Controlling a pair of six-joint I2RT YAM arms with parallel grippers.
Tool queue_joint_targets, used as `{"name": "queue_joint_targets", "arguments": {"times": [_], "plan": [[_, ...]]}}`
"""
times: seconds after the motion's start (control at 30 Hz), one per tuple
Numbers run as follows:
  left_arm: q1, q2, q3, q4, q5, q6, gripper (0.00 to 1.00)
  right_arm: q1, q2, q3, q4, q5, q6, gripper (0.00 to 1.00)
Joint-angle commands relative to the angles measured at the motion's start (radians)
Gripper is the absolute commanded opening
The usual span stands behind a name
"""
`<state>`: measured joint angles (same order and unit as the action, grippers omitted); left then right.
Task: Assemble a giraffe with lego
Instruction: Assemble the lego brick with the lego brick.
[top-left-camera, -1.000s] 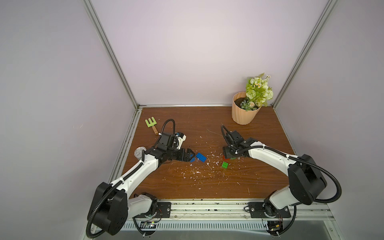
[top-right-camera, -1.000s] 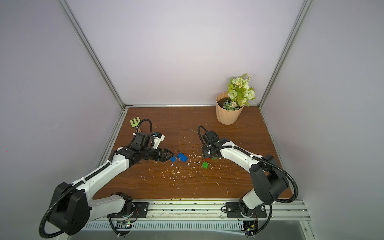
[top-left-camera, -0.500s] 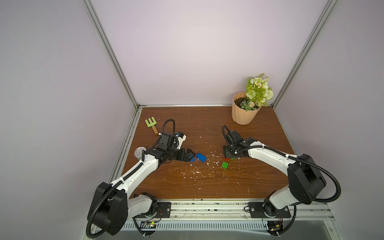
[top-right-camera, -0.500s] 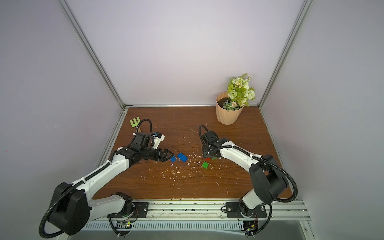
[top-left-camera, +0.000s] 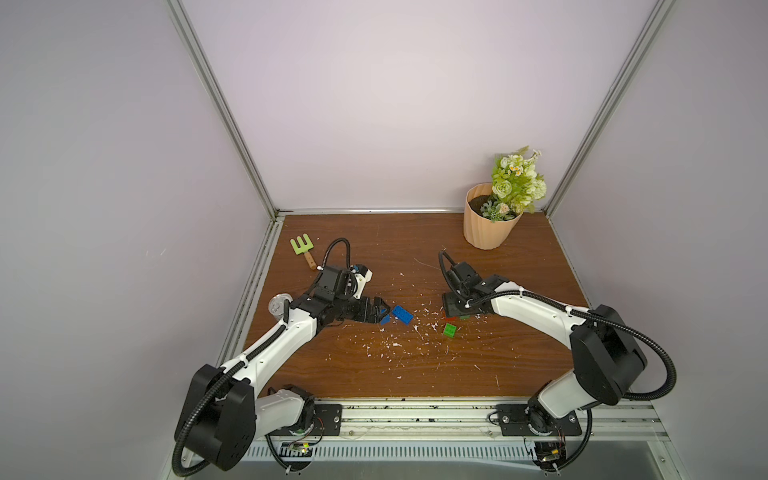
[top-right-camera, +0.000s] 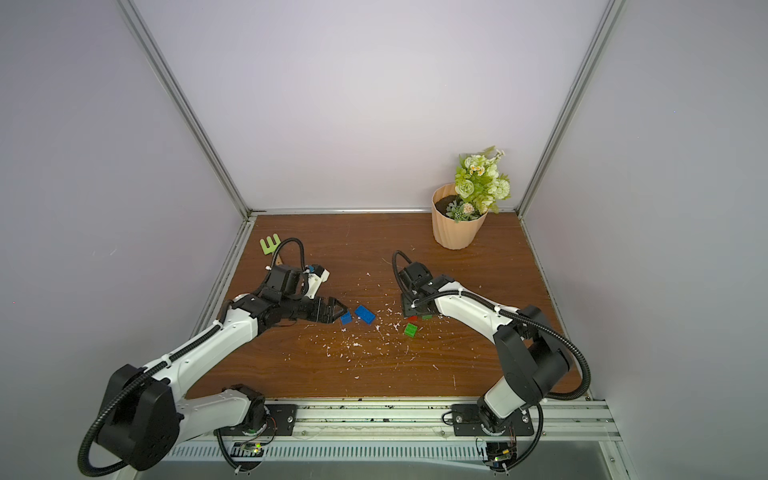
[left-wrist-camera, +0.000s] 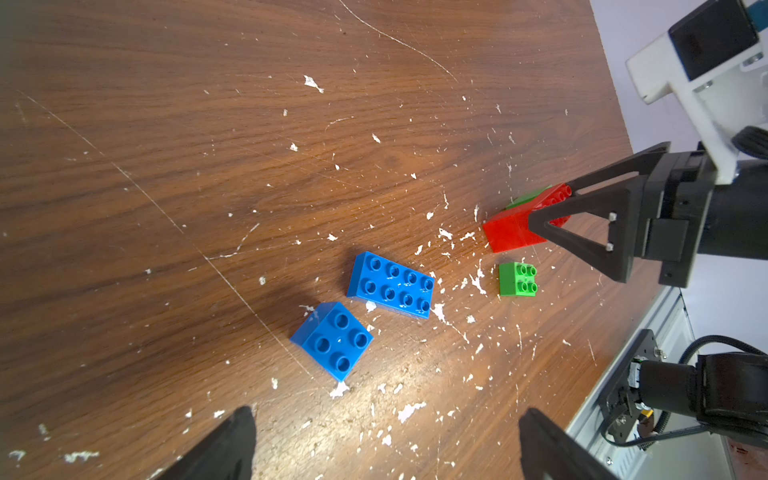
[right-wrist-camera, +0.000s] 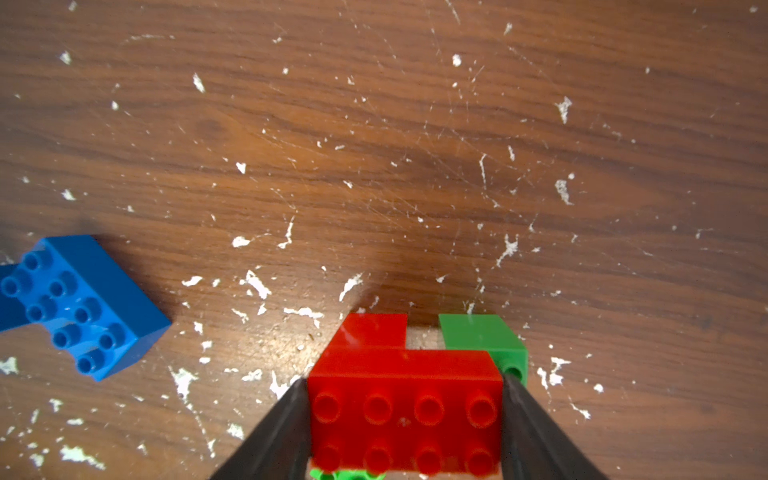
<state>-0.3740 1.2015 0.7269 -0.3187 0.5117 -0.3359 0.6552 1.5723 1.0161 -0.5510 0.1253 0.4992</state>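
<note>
The giraffe stands as a red oblong brick (right-wrist-camera: 405, 409) on a red square leg (right-wrist-camera: 370, 330) and a green square leg (right-wrist-camera: 482, 336). My right gripper (right-wrist-camera: 405, 384) is shut on the red oblong brick's two ends, low over the table (top-left-camera: 455, 311). A loose green square brick (top-left-camera: 449, 330) lies just in front of it. The blue oblong brick (left-wrist-camera: 392, 284) and the blue square brick (left-wrist-camera: 332, 340) lie side by side on the wood. My left gripper (left-wrist-camera: 384, 440) is open and empty, its tips just short of the blue square brick (top-right-camera: 345, 318).
A peach flower pot (top-left-camera: 490, 224) stands at the back right. A green toy rake (top-left-camera: 301, 246) lies at the back left, and a small metal disc (top-left-camera: 278, 302) sits by the left rail. White flakes litter the wooden table (top-left-camera: 415, 374). Walls close three sides.
</note>
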Motion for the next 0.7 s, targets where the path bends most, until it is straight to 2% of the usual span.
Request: {"name": "queue_joint_targets", "arguments": {"times": [0.0,0.27,0.57,0.67], "plan": [[-0.011,-0.012,0.001,-0.022,0.006,0.002,1.0,0.013,0.049,-0.002,-0.07,-0.026,0.006,0.61],[-0.011,-0.012,0.001,-0.022,0.006,0.002,1.0,0.012,0.138,-0.022,-0.109,-0.045,-0.044,0.63],[-0.011,-0.011,0.002,-0.025,0.003,0.004,1.0,0.013,0.123,-0.066,-0.08,-0.048,-0.035,0.64],[-0.011,-0.014,0.002,-0.024,0.002,0.003,1.0,0.012,0.088,-0.059,-0.061,-0.031,-0.02,0.67]]}}
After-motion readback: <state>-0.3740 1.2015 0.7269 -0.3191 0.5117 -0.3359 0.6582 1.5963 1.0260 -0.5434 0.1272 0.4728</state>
